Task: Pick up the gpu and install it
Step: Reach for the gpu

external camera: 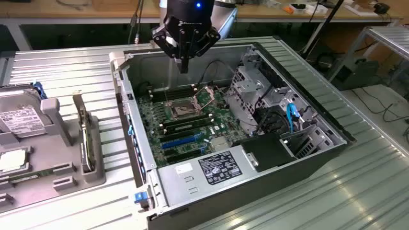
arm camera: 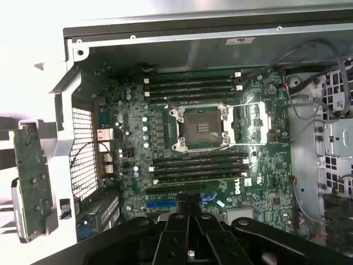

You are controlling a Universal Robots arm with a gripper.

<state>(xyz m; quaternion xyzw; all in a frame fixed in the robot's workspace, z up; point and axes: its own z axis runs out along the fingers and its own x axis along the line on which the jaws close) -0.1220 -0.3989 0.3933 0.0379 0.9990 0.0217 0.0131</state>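
Greenish-brown gpu (external camera: 86, 139) stands upright in grey holder (external camera: 70, 181) on bench (external camera: 64, 67), outside case (external camera: 131, 120). Hand (external camera: 184, 67) hangs over motherboard (external camera: 185, 127), clenched, empty, well apart from gpu. Risks: clipping case wall when crossing; thin card tipping if pinched off-centre.

We see a green motherboard (external camera: 185, 117) with 1 blue slot (external camera: 181, 140), a greenish-brown gpu (arm camera: 32, 176), a black gripper (external camera: 184, 67) bearing a blue light (external camera: 198, 5), a blue cable (external camera: 292, 117) and a silver ribbed table (external camera: 357, 191).
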